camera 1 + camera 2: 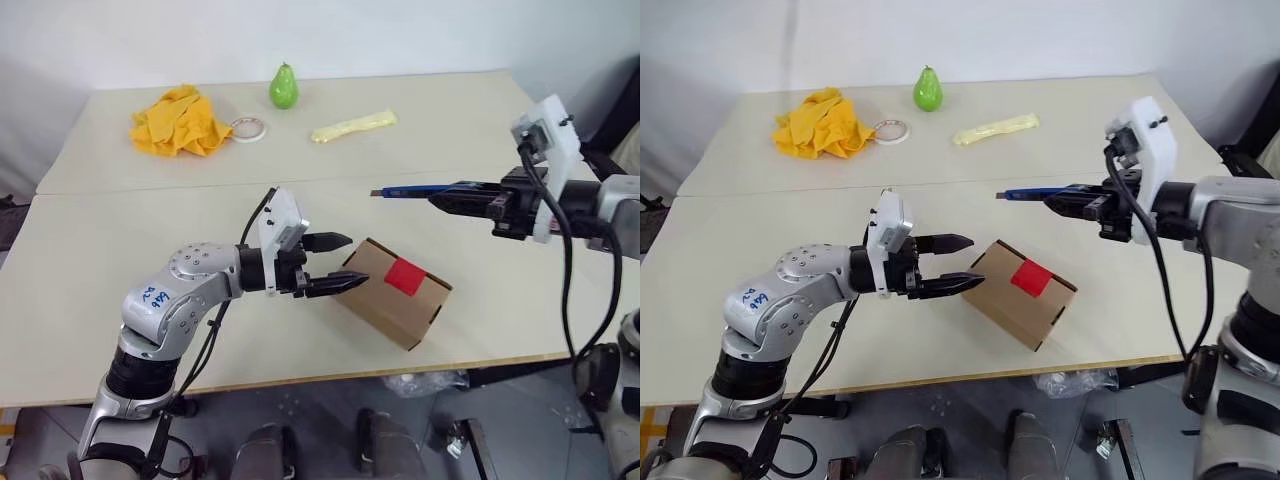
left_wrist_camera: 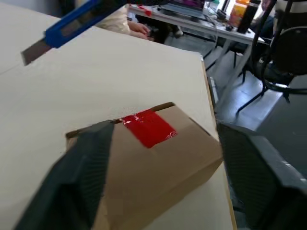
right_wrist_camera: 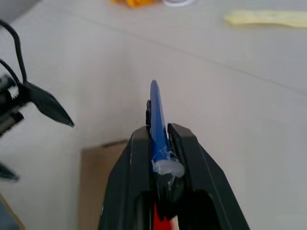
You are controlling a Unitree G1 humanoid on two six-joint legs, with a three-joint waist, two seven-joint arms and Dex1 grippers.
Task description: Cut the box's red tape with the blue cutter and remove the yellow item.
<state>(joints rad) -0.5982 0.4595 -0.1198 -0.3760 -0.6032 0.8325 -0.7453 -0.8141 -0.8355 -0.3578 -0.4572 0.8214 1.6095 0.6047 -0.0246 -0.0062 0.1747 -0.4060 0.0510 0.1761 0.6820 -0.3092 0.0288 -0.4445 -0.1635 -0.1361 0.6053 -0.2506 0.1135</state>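
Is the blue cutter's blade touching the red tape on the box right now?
No, the blue cutter, held in the right hand, hangs in the air above and apart from the red tape on the box.

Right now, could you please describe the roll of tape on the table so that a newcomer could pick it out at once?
Look to the far half of the pale table. Between the rumpled orange-yellow cloth and the green pear lies the roll of tape, flat beside the cloth's edge. It is the one small whitish ring there.
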